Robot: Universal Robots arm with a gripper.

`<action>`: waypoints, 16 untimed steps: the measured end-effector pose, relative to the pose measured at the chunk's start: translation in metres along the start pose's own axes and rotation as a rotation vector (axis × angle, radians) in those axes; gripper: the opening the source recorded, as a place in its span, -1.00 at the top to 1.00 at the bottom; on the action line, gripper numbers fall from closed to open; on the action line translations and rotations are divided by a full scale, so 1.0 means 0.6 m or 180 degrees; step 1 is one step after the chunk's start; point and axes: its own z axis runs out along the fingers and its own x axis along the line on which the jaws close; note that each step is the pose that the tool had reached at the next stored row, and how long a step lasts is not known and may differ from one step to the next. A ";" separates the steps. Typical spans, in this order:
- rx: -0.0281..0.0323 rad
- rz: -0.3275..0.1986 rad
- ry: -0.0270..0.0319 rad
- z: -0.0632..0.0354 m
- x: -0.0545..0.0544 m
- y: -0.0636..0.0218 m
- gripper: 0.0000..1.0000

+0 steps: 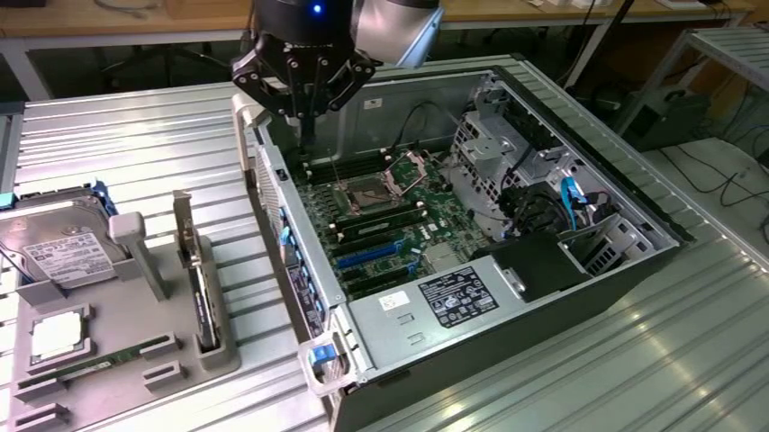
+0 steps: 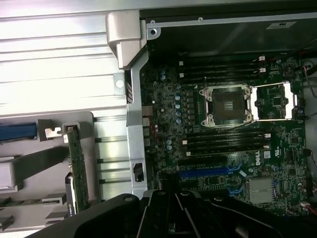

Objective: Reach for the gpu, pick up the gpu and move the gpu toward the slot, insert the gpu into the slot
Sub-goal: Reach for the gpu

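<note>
Gpu (image 1: pixel 202 292) is standing on its edge in a slot of the grey holder (image 1: pixel 222 360) at the exterior view's left, and nothing is touching it. Going from the far left of that holder, I'm seeing a hard drive (image 1: pixel 60 252) with a white label propped up. A square processor chip (image 1: pixel 54 335) and a green memory stick (image 1: pixel 90 367) are lying below it, then comes the card. Everything is sitting on a ribbed metal table (image 1: pixel 132 144) that's throwing back a lot of glare.

Moving right, the gripper (image 1: pixel 306 135) is hanging over the left side of the open computer case (image 1: pixel 595 153), well apart from the gpu. Its fingers are looking pressed together with nothing pinched between them. The wrist view is looking down past the gripper (image 2: pixel 176 208) at the motherboard (image 2: pixel 223 148) and its open processor socket (image 2: pixel 228 104), with the gpu (image 2: pixel 78 171) off beside the case.

Further right, inside the case, a blue cable (image 1: pixel 567 193) is curling by the drive bays. Behind it all a wooden bench (image 1: pixel 144 18) is running along the back. At the exterior view's right a metal rack (image 1: pixel 733 45) is standing over loose cables (image 1: pixel 721 180) trailing on the floor.
</note>
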 end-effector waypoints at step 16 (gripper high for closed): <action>0.0000 0.0000 0.0000 -0.001 0.021 -0.008 0.79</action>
